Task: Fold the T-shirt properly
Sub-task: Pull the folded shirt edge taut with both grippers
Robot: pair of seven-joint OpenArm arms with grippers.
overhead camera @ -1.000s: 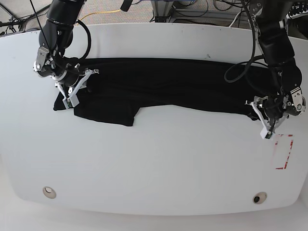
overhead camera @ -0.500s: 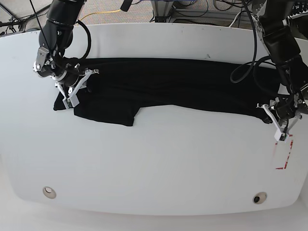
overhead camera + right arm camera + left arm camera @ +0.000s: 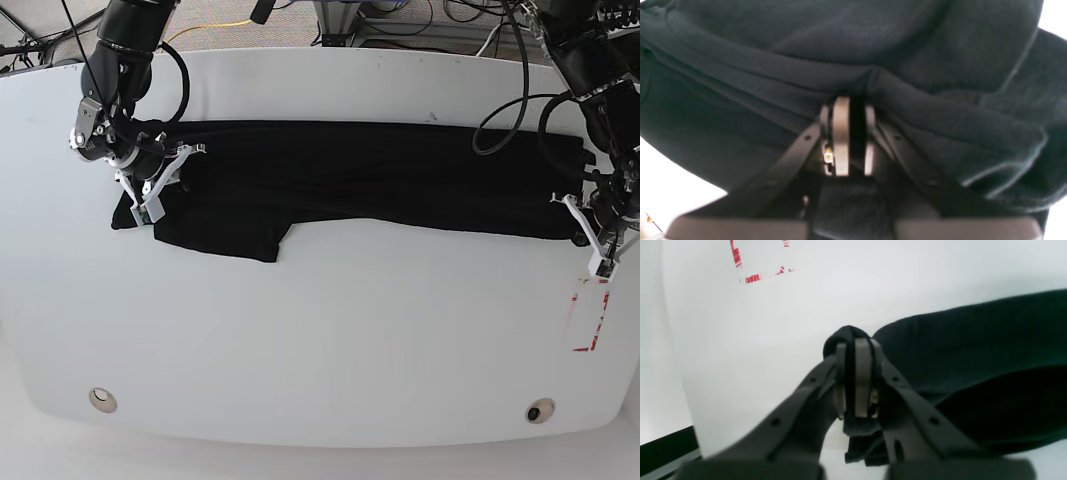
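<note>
Nearest, at 3 o'clock of the table (image 3: 320, 350), the left gripper (image 3: 597, 245) has its jaws pinched tight on a bunched corner of the T-shirt (image 3: 350, 180), likely to stretch that end outward. Compared with 1 second ago, this gripper sits farther out toward the table edge, and the hem has followed, lying straighter. Farther off, at 9 o'clock, the right gripper (image 3: 150, 195) stands unmoved, jaws narrow on a fold (image 3: 853, 83) of the opposite end, probably anchoring it. The shirt lies across the far half.

Black T-shirt (image 3: 350, 175) lies stretched lengthwise, folded, across table.
</note>
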